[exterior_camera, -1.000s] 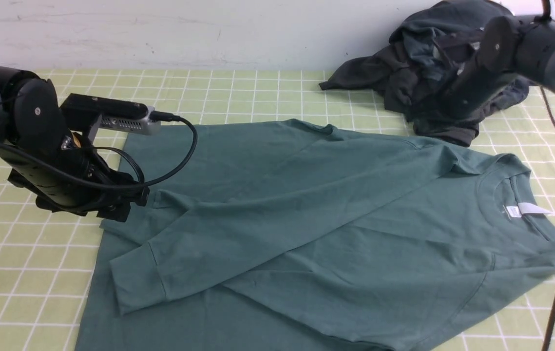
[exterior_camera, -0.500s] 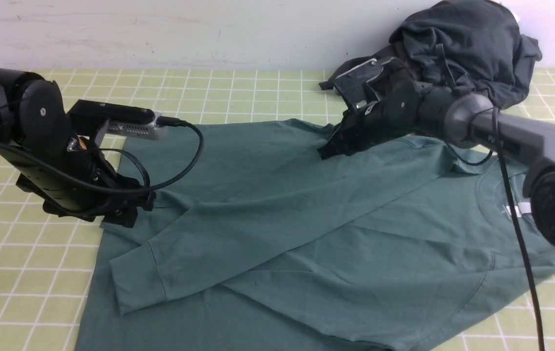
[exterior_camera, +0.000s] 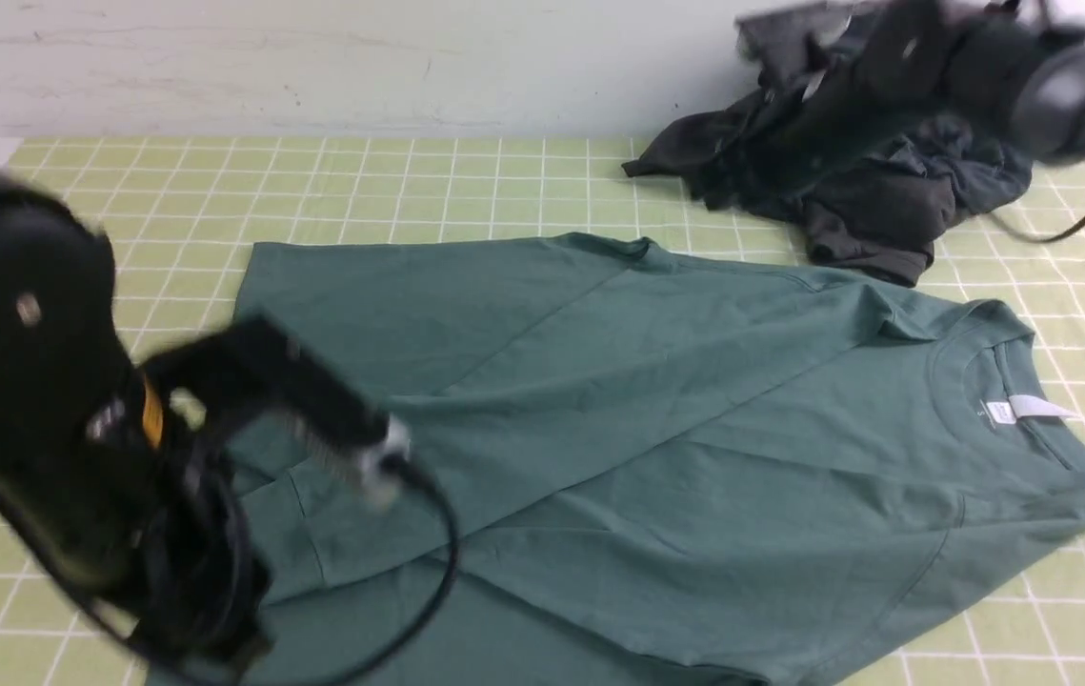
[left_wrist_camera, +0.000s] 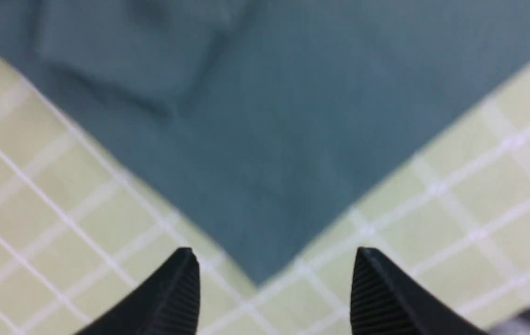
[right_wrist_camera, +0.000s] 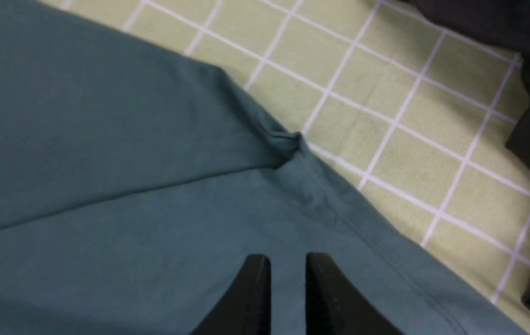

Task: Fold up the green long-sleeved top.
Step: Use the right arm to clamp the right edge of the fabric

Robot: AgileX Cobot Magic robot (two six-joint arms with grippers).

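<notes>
While your left gripper (left_wrist_camera: 274, 255) hangs with its fingers wide apart and nothing between them, a corner of the green long-sleeved top (exterior_camera: 656, 400) lies just ahead of its tips, flat on the checked cloth (exterior_camera: 466, 181). Your right gripper (right_wrist_camera: 287, 257) is over the top's edge, its fingers nearly together with only a thin gap, gripping nothing. The dark clothes heap (exterior_camera: 885, 200) sits just beyond that gripper, near the top.

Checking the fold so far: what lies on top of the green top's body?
A long sleeve lies diagonally across the green top, cuff toward the robot's left. The fabric beneath it is covered, and the left arm hides part of the cuff.
</notes>
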